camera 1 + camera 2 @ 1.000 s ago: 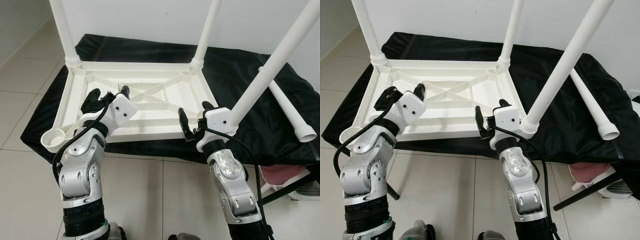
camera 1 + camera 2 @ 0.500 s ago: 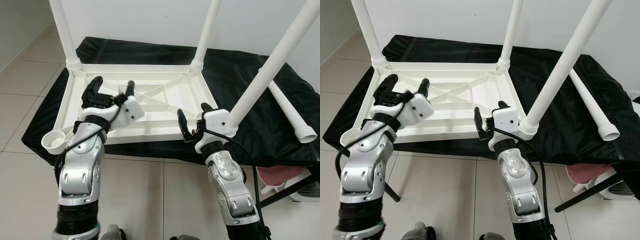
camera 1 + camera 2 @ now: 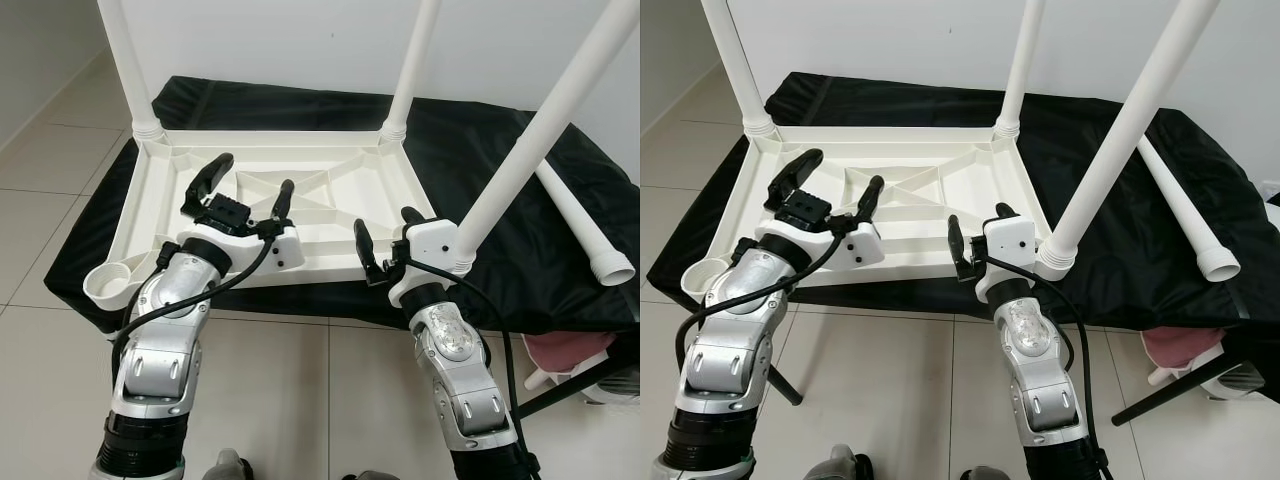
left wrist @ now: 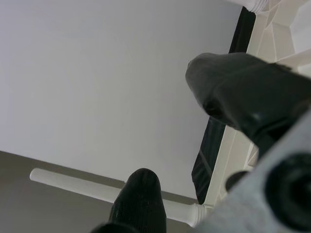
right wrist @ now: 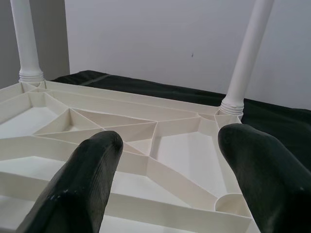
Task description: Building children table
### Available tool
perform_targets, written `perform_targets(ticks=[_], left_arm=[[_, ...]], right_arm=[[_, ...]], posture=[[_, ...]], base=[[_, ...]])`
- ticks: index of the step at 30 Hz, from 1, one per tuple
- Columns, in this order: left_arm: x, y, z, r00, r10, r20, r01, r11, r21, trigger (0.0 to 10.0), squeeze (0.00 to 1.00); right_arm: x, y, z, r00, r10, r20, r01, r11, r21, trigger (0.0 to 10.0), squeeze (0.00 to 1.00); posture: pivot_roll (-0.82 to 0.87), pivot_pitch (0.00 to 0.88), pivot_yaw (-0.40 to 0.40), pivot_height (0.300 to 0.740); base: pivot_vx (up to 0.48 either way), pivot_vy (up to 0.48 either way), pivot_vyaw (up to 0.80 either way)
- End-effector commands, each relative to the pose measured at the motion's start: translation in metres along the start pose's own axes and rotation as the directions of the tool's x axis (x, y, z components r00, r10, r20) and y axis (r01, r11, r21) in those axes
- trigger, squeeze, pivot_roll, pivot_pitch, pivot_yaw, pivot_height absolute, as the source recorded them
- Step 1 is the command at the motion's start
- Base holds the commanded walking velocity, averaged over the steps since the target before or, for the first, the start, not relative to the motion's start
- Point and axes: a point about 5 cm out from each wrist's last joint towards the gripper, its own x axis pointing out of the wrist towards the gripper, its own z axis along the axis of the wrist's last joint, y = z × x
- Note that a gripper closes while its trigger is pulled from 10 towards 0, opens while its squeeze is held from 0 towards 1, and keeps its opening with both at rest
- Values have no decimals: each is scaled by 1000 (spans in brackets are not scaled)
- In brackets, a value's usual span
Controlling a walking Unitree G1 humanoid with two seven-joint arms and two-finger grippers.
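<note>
In the left eye view, the white ribbed plastic tabletop (image 3: 300, 205) lies upside down on a black cloth-covered worktop (image 3: 500, 150). Three white tube legs already stand in its corner sockets: the far-left leg (image 3: 125, 60), the far-right leg (image 3: 412, 65) and the near-right leg (image 3: 540, 125). The near-left corner socket (image 3: 108, 280) is an open cup with nothing in it, and a fourth loose white tube leg (image 3: 580, 225) lies on the cloth well to the right of the tabletop. So the build looks about three-quarters done, with that last leg to fetch and seat. The left gripper (image 3: 252, 185) hovers over the left half of the tabletop, wrist rolled, its fingers spread wide and holding nothing. The right gripper (image 3: 385, 235) sits at the near edge beside the near-right leg, fingers apart and empty.

In the right eye view the same layout holds.

In the left wrist view the two black fingers (image 4: 238, 97) point up towards the pale wall, well apart, with a leg crossing behind them.

In the right wrist view the fingers (image 5: 90, 165) frame the tabletop's ribs, apart, gripping nothing.
</note>
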Motion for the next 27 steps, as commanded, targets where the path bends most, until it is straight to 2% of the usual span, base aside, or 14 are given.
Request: perform_targets(ticks=[1, 2, 4, 13, 27], left_arm=[[1, 4, -4, 999, 40, -21, -42, 995, -95, 10000, 0], [2, 5, -4, 998, 55, -27, -58, 990, -130, 10000, 0], [2, 6, -5, 998, 61, -29, -65, 988, -138, 10000, 0], [1, 5, -9, 998, 58, -28, -60, 993, -98, 10000, 0], [-3, 5, -13, 996, 70, -48, -75, 992, -99, 10000, 0]], right_arm=[[-1, 1, -4, 1000, -1, -9, 1, 1000, -1, 10000, 0], [0, 1, -4, 1000, -1, -9, 1, 1000, -1, 10000, 0], [0, 1, -4, 1000, -1, -9, 1, 1000, -1, 10000, 0], [0, 1, -4, 1000, 2, -8, -2, 1000, -1, 10000, 0], [1, 3, -5, 1000, 14, -9, -14, 1000, 4, 10000, 0]], posture=[[36, 72, -4, 740], [35, 72, -4, 740], [36, 72, -4, 740], [37, 71, -8, 740], [45, 69, -17, 740]], base=[[0, 0, 0], [0, 0, 0], [0, 0, 0], [0, 0, 0], [0, 0, 0]])
